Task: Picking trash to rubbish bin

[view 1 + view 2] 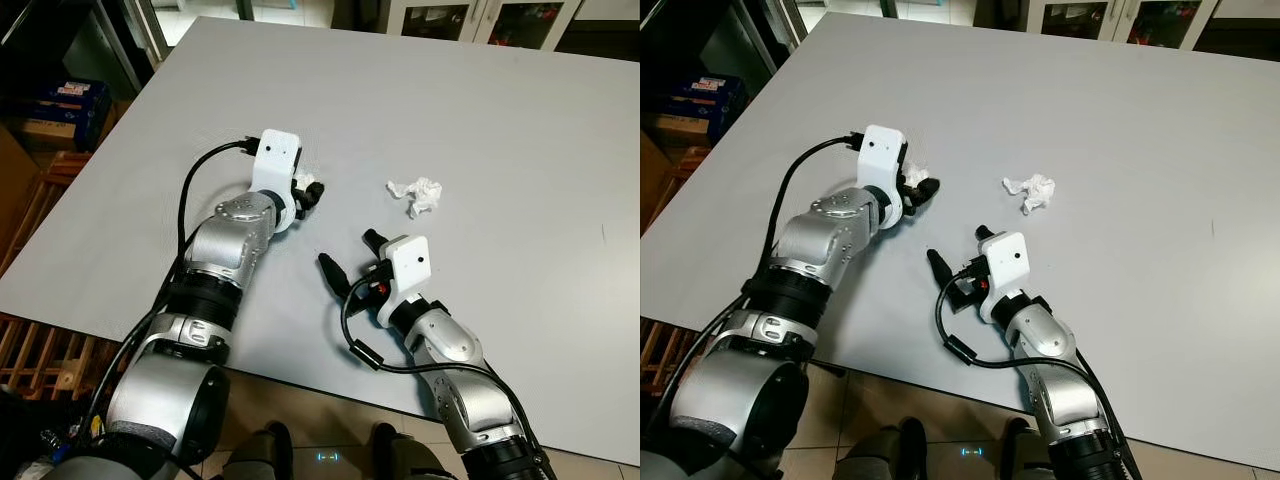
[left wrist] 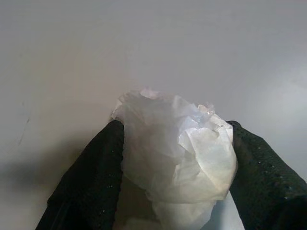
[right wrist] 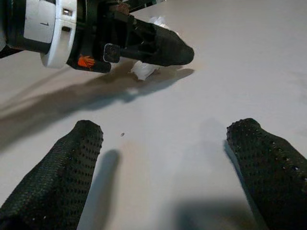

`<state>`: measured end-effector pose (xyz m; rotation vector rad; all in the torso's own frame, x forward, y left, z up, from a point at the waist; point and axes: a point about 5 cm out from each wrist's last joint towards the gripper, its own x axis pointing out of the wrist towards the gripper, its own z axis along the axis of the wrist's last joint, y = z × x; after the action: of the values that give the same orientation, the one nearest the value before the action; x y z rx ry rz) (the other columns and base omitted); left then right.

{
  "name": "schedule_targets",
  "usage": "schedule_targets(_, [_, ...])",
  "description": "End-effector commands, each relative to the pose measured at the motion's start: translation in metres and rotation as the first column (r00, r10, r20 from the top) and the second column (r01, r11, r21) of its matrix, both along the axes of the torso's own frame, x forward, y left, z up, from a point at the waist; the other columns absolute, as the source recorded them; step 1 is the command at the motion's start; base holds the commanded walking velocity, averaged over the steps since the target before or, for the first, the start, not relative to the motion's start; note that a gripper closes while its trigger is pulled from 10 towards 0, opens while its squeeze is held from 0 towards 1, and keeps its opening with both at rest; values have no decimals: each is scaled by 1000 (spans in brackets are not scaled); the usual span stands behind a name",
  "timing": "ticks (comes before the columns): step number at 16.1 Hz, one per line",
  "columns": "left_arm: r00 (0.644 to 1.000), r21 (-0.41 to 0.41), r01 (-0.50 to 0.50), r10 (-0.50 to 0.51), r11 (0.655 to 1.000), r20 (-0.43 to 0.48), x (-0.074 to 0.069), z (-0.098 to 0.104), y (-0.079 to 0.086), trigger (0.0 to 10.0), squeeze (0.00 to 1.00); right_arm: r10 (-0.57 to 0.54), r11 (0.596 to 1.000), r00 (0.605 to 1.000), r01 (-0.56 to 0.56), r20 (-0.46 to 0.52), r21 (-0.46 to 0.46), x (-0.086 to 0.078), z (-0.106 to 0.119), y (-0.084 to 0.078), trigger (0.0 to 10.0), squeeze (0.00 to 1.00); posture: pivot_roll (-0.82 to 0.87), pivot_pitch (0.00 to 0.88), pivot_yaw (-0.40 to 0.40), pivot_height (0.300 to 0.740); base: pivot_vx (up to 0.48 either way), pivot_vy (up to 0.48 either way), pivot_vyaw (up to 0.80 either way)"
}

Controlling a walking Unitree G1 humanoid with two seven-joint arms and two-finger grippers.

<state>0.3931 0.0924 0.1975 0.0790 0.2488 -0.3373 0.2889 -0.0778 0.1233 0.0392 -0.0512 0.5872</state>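
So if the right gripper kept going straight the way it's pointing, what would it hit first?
Probably the left gripper, which lies across its line and is shut on a tissue. The right gripper is open, with bare table between; depth is uncertain.

A grey table [image 1: 480,110] stands near glass-fronted cabinets [image 1: 470,20], with blue boxes [image 1: 70,100] beside it.

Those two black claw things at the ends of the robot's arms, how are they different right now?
The left gripper is shut on a crumpled white tissue; the right gripper is open with nothing between its fingers. The left gripper reaches farther out over the grey table; the right one sits nearer the table's front edge, short of another crumpled tissue. Both have two long black fingers and hang low over the table.
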Motion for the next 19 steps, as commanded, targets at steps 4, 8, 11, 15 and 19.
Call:
schedule_targets(4, [1000,-6,-20,20,1000,-2,-1,-7,0,8667,0,2,1000,997,-3,-77,-19,-5,-17,0,10000,0,-74,186,73,740,0,0,0])
schedule_targets(8, [1000,3,-21,22,1000,-15,-2,-10,1,0,0,1,1000,997,-3,-77,-19,-4,-17,0,10000,0,-74,181,74,740,0,0,0])
schedule_targets(11, [999,8,-28,28,1000,-27,-2,-12,2,0,0,0,1000,997,-1,-78,-19,-4,-18,0,10000,0,-73,185,73,740,0,0,0])
schedule_targets(15, [999,14,-36,36,999,-36,-2,-13,4,0,0,-3,1000,997,1,-81,-21,-4,-18,0,10000,0,-71,189,73,740,0,0,0])
schedule_targets(19, [998,12,-40,41,999,-46,-4,-15,3,0,0,-5,1000,997,3,-79,-24,-1,-18,-2,10000,0,-68,181,74,740,0,0,0])
